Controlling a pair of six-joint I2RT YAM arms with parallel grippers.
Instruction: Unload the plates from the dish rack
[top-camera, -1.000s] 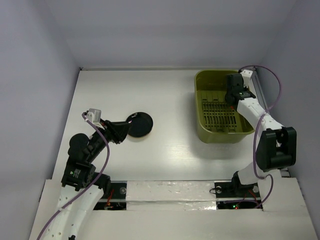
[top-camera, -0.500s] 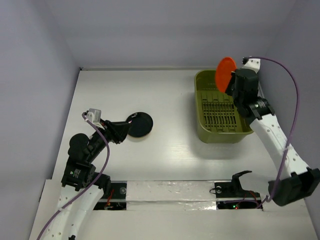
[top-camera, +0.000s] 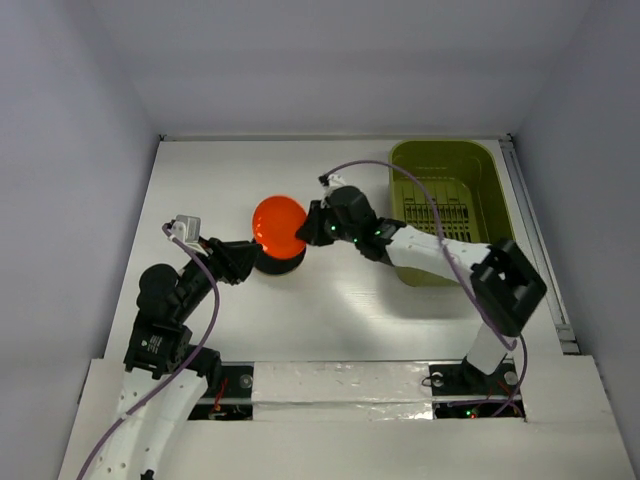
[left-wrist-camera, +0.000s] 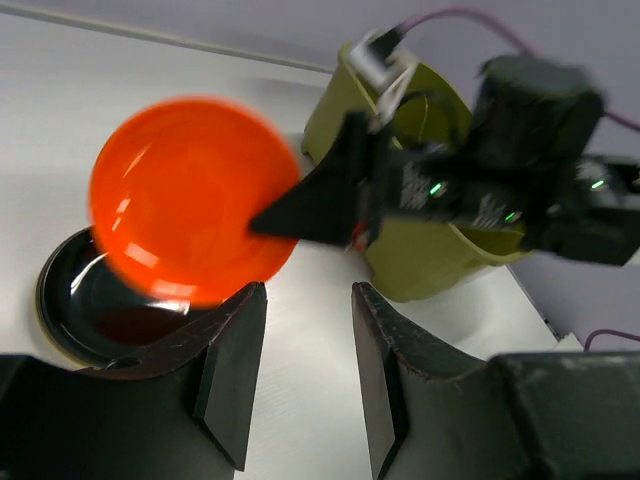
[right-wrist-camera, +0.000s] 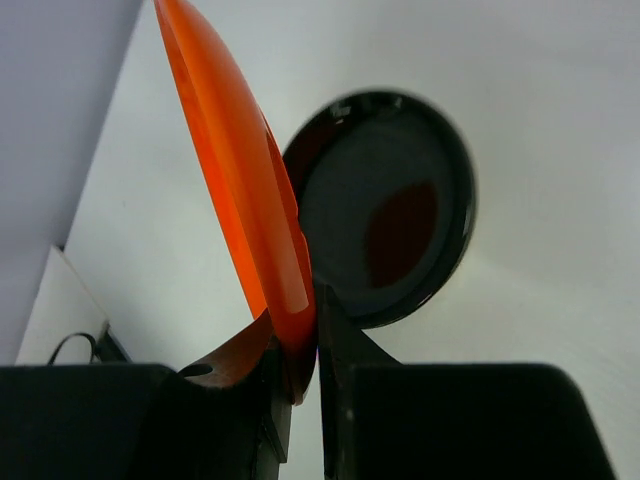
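My right gripper (top-camera: 312, 228) is shut on the edge of the orange-red plate (top-camera: 278, 226) and holds it tilted just above the black plate (top-camera: 281, 264), which lies flat on the table. In the right wrist view the orange-red plate (right-wrist-camera: 240, 190) stands on edge between my fingers, with the black plate (right-wrist-camera: 390, 200) behind it. My left gripper (top-camera: 244, 262) is open and empty at the black plate's left edge. In the left wrist view (left-wrist-camera: 308, 370) it faces the orange-red plate (left-wrist-camera: 190, 215) and the black plate (left-wrist-camera: 75, 310). The olive-green dish rack (top-camera: 440, 146) stands at the back right. The tan and light blue plates are out of view.
The right arm stretches from the near right across the front of the dish rack to the table's middle. The dish rack (left-wrist-camera: 420, 255) shows behind that arm in the left wrist view. White walls close off the table at the back and both sides.
My right gripper lifted the orange-red plate out of the dish rack and carried it left across the table to above the black plate. The left arm has not moved.
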